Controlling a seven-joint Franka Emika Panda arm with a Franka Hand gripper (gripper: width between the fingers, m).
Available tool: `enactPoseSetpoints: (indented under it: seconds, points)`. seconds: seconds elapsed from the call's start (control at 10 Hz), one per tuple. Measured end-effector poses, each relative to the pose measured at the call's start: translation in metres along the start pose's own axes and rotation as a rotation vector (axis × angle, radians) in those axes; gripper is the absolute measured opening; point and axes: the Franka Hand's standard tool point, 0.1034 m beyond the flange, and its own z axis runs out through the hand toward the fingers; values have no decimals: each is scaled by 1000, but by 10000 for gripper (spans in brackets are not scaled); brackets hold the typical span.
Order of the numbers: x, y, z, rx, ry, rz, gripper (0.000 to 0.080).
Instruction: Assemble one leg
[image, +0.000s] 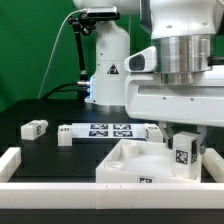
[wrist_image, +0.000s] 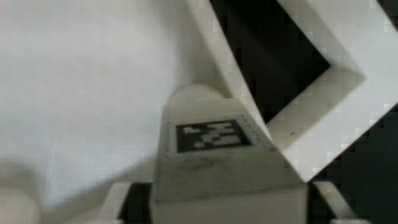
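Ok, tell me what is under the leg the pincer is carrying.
Under the leg, held in the pincer, lies the white tray-like part; the wrist view shows its white surface and rim. The spot directly beneath the leg is covered.

No words, brands or numbers can be read anywhere; the only signs are black-and-white square tags on the leg, the white tray-like part, the marker board and the loose blocks, and a triangular warning label on the robot base.

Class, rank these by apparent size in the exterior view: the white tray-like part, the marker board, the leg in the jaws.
1. Large white square plastic tray-like part.
2. Thin flat white marker board, though it lies farther away.
3. Small white rectangular plastic leg.
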Motion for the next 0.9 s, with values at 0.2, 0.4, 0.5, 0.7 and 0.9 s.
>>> enactPoseSetpoints:
  seconds: [0.2, 0.4, 0.5, 0.7, 0.9]
  points:
    - [5, 7, -1, 0, 20, 62, 301]
    - [5, 7, 0, 0, 19, 62, 488]
    - [4, 7, 0, 0, 19, 62, 597]
    - [4, 7, 0, 0, 18, 62, 633]
    - [4, 7, 1, -1, 18, 62, 646]
